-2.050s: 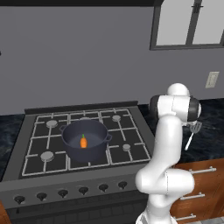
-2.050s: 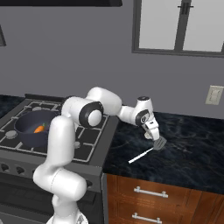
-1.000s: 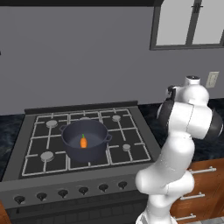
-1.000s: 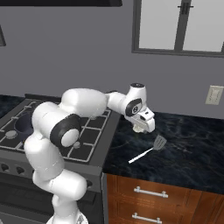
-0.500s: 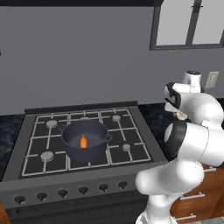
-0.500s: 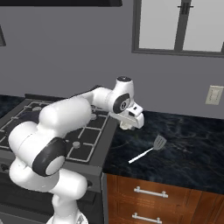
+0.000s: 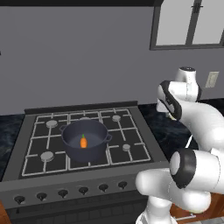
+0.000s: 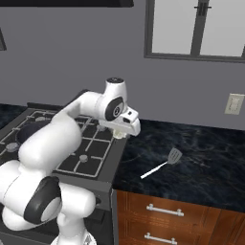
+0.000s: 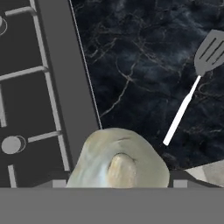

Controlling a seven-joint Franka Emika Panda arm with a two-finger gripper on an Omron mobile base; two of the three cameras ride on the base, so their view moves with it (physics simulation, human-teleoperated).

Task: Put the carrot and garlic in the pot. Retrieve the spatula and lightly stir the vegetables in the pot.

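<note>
here, one pot (image 7: 85, 139) sits on the stove (image 7: 30, 151) with one carrot (image 7: 83, 141) upright inside it, and one spatula (image 8: 162, 163) lies flat on the dark marble counter (image 8: 201, 158) to the stove's right, well apart from the pot. one garlic (image 9: 118, 162) bulb sits pinched in the gripper (image 8: 119, 131), which hangs over the stove's right edge beside the counter, though the fingertips are mostly hidden behind the bulb, so the hold looks wide rather than tight.
</note>
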